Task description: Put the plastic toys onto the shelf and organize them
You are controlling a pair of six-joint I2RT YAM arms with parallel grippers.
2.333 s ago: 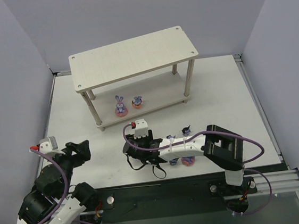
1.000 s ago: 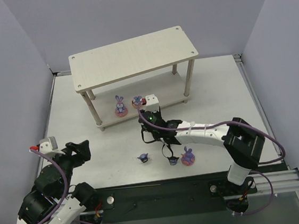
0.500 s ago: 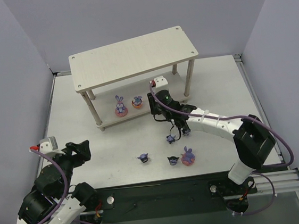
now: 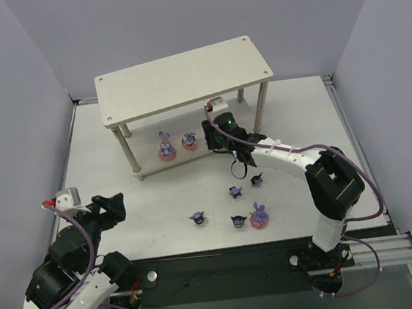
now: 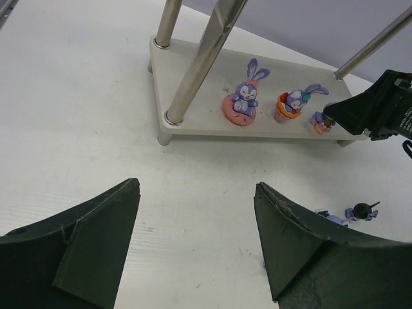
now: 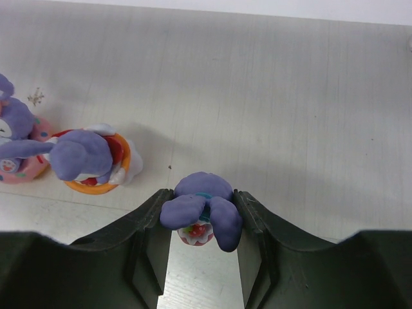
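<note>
White table (image 4: 122, 196), beige shelf (image 4: 183, 76). Grips a bunny (image 6: 193, 209) in the right hand (image 6: 201, 196) beside two shelved bunnies (image 5: 242, 100) (extending their row, presumably); holds left hand (image 5: 195, 212) wide, empty.

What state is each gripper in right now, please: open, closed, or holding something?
Left gripper: open, holding nothing.
Right gripper: closed on a purple bunny over the lower board of the shelf.

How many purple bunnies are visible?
4. Pink-based bunny and orange-based bunny on the shelf's lower board; third bunny in the right gripper at that board; fourth bunny on the table.
</note>
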